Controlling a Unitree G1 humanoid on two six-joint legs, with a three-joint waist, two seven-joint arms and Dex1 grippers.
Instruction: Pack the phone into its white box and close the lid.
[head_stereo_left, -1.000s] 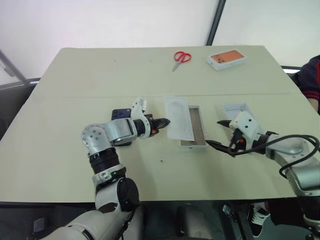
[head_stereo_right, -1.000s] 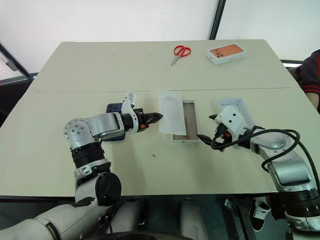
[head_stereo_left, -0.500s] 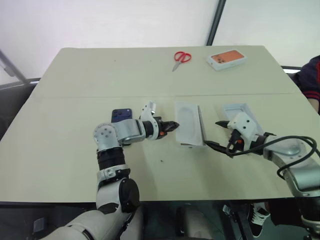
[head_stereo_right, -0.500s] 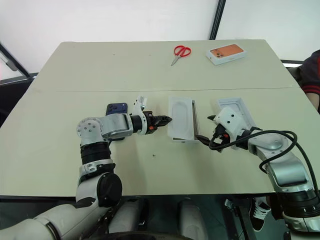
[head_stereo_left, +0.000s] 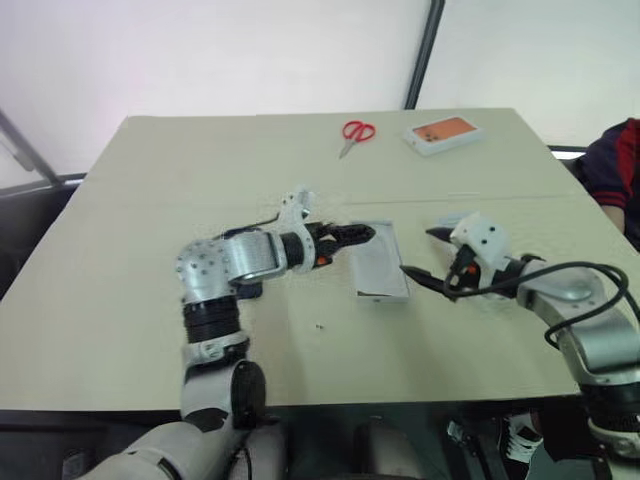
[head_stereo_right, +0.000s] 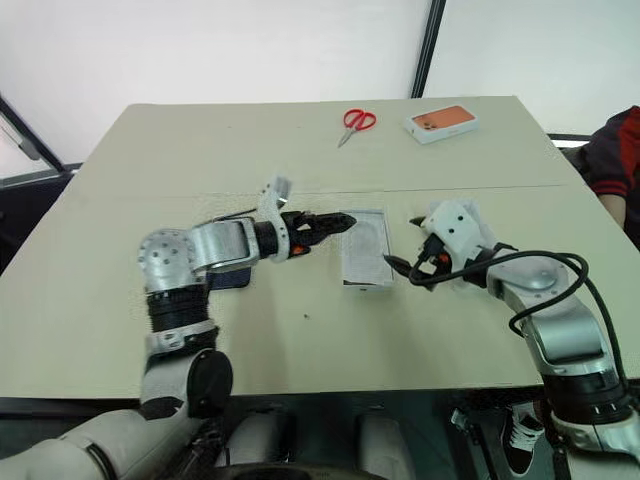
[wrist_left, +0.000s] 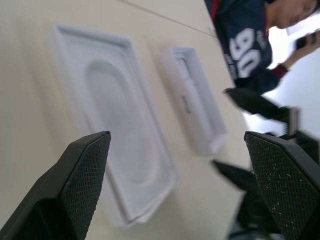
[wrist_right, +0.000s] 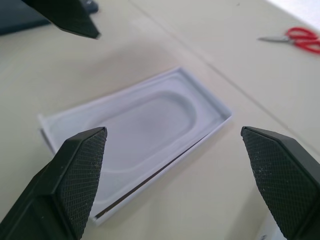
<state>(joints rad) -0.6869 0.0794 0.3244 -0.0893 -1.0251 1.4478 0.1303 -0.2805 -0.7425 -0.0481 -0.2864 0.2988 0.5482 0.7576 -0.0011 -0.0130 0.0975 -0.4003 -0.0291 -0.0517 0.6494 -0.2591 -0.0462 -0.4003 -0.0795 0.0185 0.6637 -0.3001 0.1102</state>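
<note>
**A:** Insert (head_stereo_left: 378, 262) has slid onto the white box (head_stereo_left: 383, 295). Left tool (head_stereo_left: 362, 233) went from shut to wide, and the right tool (head_stereo_left: 418, 252) is also wide. Both are empty.

**B:** Phone (head_stereo_right: 228, 275) lies on the surface behind the left tool, apparently tucked under that forearm. Left arm is nearer.

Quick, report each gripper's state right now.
Left gripper: open, holding nothing, above the flat white insert.
Right gripper: open, holding nothing, beside the insert.
</note>
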